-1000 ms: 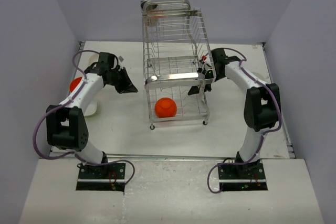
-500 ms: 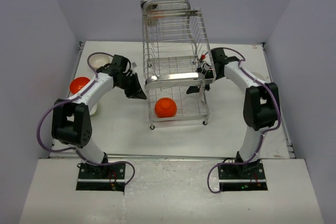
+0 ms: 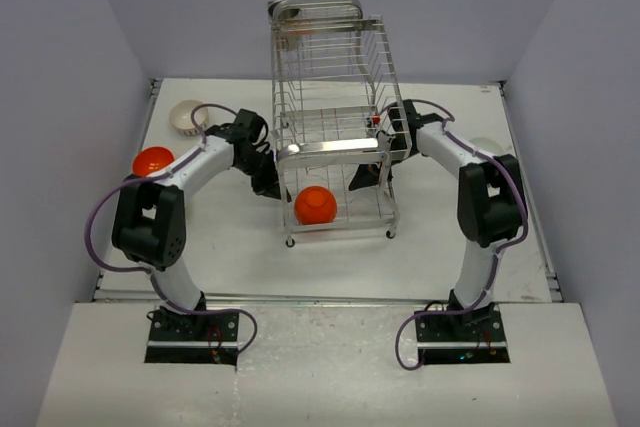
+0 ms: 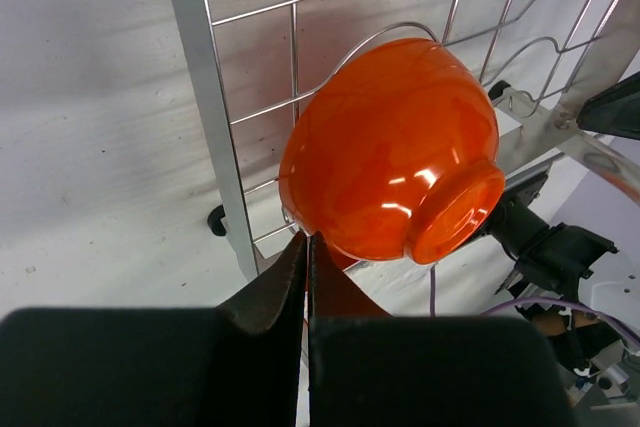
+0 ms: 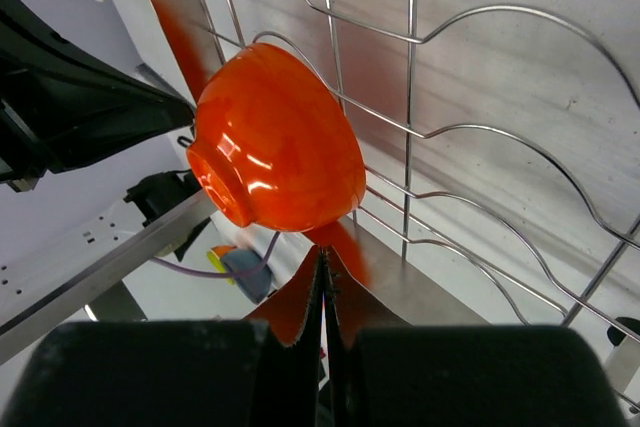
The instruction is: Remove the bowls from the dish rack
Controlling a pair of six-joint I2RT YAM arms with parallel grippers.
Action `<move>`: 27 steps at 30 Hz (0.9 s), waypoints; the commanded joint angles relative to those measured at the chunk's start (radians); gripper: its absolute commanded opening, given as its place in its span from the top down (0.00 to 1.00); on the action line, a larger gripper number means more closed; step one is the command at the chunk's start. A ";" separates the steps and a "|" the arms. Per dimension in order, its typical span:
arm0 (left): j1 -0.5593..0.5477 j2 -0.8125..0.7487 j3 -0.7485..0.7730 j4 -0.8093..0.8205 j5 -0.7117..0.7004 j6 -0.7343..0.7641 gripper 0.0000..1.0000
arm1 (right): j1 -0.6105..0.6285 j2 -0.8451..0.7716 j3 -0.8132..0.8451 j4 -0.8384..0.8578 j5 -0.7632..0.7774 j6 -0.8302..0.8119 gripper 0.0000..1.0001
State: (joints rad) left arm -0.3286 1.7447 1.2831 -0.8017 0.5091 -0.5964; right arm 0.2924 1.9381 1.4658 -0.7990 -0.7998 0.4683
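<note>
A glossy orange bowl (image 3: 314,205) lies upside down in the lower tier of the chrome dish rack (image 3: 335,150). My left gripper (image 3: 268,185) is shut and empty at the rack's left side. In the left wrist view its tips (image 4: 308,238) sit just under the bowl's rim (image 4: 390,147), beside a flat rack bar (image 4: 208,97). My right gripper (image 3: 367,176) is shut and empty at the rack's right side. In the right wrist view its tips (image 5: 322,252) sit just under the same bowl (image 5: 275,137).
A second orange bowl (image 3: 152,160) and a white ribbed bowl (image 3: 186,115) stand on the table at the far left. A white bowl (image 3: 487,146) shows partly behind my right arm. Rack wires (image 5: 412,97) surround both grippers.
My left arm has moved a little further right at the rack's left side. My right gripper has moved a little left and down into the rack.
</note>
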 commanded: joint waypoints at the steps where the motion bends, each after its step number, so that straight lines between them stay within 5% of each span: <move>1: -0.018 0.004 0.028 -0.034 0.042 0.032 1.00 | 0.019 -0.002 -0.019 0.014 -0.007 -0.017 1.00; 27: -0.084 0.139 0.096 0.019 0.135 0.037 1.00 | 0.110 0.042 -0.075 0.052 -0.021 -0.002 1.00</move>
State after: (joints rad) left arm -0.4034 1.8706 1.3304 -0.8032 0.5888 -0.5789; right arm 0.3935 1.9675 1.3823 -0.7700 -0.8032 0.4564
